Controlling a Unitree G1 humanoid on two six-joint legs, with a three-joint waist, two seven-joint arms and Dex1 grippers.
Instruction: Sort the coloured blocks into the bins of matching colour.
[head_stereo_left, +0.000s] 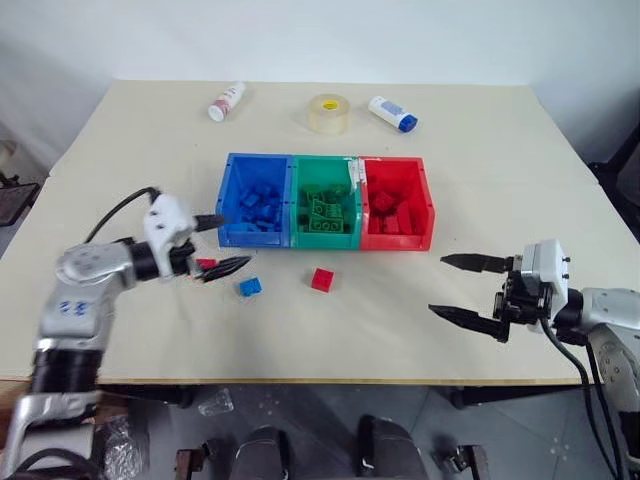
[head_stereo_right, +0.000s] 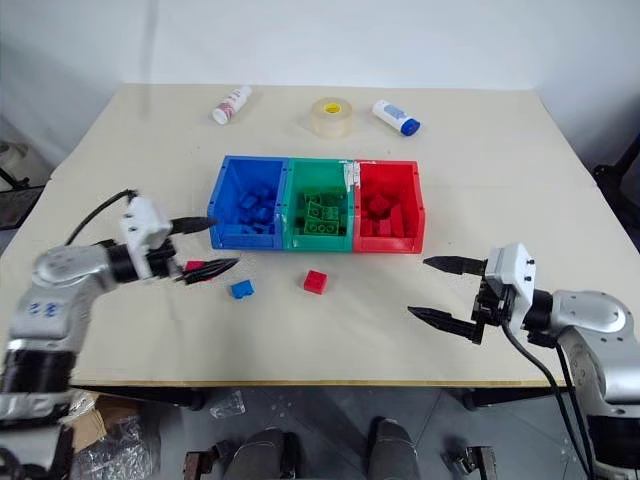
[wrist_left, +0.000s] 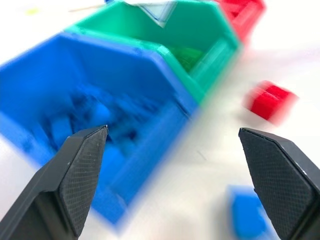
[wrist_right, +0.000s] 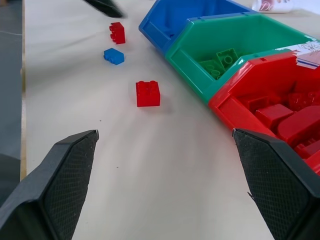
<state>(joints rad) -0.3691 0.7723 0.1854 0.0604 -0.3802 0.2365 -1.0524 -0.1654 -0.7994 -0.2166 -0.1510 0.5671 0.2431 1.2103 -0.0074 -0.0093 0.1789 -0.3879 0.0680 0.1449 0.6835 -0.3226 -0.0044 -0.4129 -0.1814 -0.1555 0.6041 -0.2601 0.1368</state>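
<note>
Bins (head_stereo_left: 327, 205): smooth, glossy moulded plastic, blue, green, red. Blocks, e.g. red block (head_stereo_left: 322, 279): same shiny hard plastic, studded tops. Table (head_stereo_left: 520, 180): matt, pale, smooth top. Fingers (wrist_right: 65, 177): matt black, fine cross-hatched texture. Tape roll (head_stereo_left: 328, 113) at table's 12 o'clock: clear, glossy.

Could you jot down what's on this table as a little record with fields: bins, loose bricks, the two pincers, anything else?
bins: blue bin, green bin, red bin, joined in a row, each holding bricks
loose bricks: blue brick, red brick, small red brick, all on the table in front of the bins
left pincer: open, empty, near the blue bin
right pincer: open, empty
other: tape roll, two small bottles behind the bins
</note>
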